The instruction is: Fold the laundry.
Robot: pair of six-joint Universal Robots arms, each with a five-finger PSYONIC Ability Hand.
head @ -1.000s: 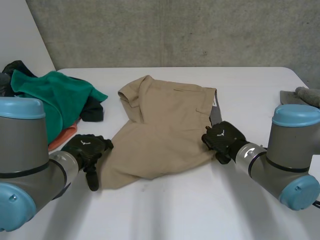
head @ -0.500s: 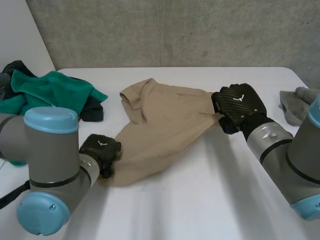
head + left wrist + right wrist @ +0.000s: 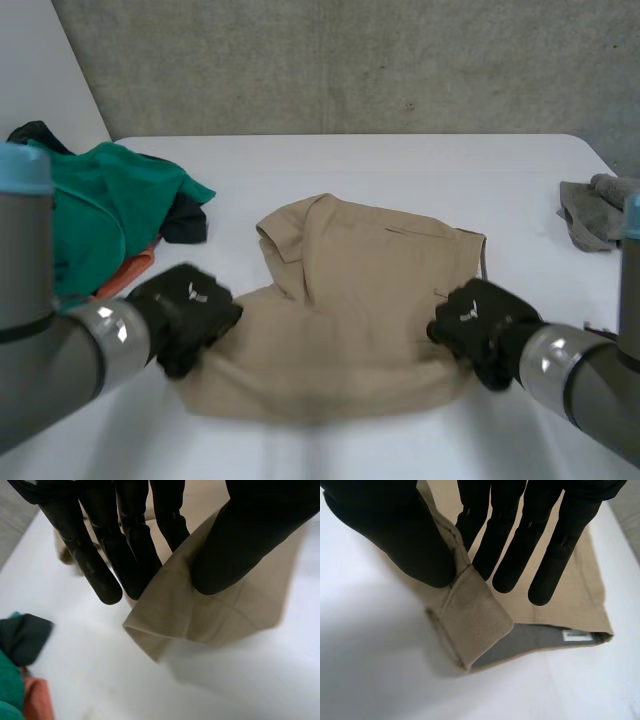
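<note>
Here the white table (image 3: 350, 160) holds tan shorts (image 3: 370, 280) at centre frame, spread fairly flat, so folding looks barely begun, and a green heap of clothes (image 3: 110, 200) at upper left waits unfolded. The left hand (image 3: 185, 312) pinches the shorts' lower-left corner between thumb and fingers; the right hand (image 3: 478, 318) pinches the lower-right corner likewise.
</note>
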